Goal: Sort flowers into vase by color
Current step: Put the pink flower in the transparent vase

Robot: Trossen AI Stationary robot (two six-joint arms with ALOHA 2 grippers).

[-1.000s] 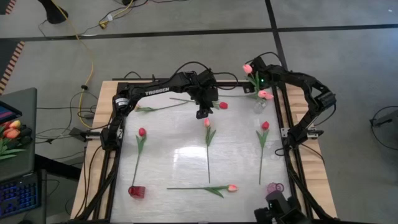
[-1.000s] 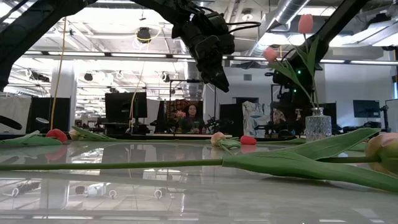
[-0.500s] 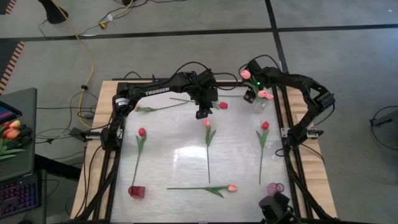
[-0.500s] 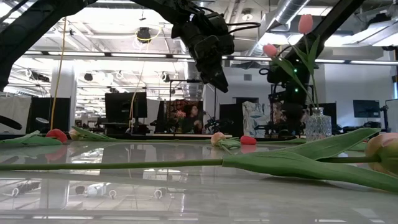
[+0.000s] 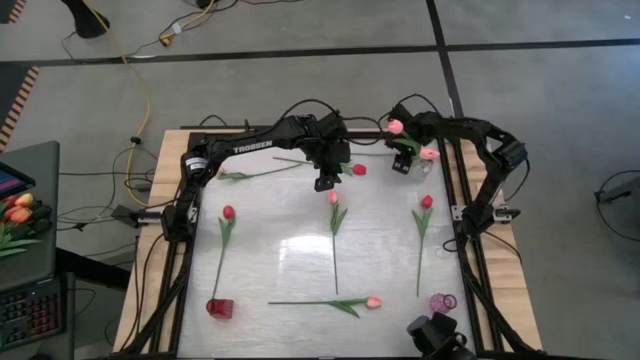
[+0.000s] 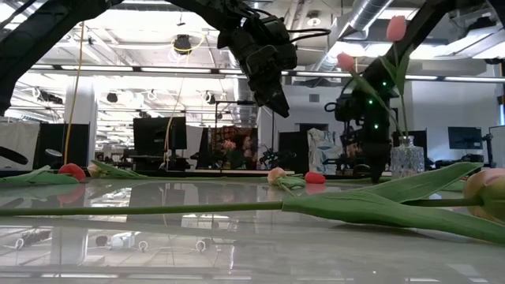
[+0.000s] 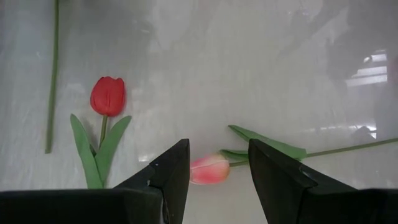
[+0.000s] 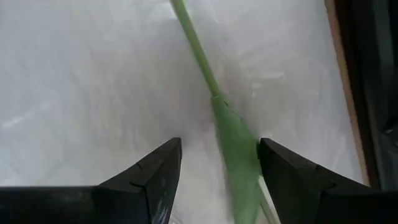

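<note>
Several tulips lie flat on the white table: red heads [image 5: 228, 212] [image 5: 426, 202] [image 5: 359, 170], pink heads [image 5: 333, 198] [image 5: 373, 301]. Two pink tulips [image 5: 430, 153] stand in a clear vase [image 6: 406, 158] at the far right. My right gripper [image 5: 403, 162] points down beside that vase, open. A green stem [image 8: 198, 46] and its leaf [image 8: 237, 152] lie on the table between its fingers, and the head is out of view. My left gripper [image 5: 325, 181] hangs open, well above a pink head [image 7: 209, 169] and beside a red tulip [image 7: 107, 96].
A red vase [image 5: 219, 308] stands at the near left corner and a pink one [image 5: 442, 301] at the near right. Black frame rails [image 5: 468, 250] run along the table's sides. A side table with orange tulips [image 5: 18, 211] stands off to the left.
My right gripper has come down toward the table next to the clear vase, drifting a little toward the near edge, and has rolled about its own axis. Its fingers have stayed open. The left arm and the flowers lying on the table have kept still.
</note>
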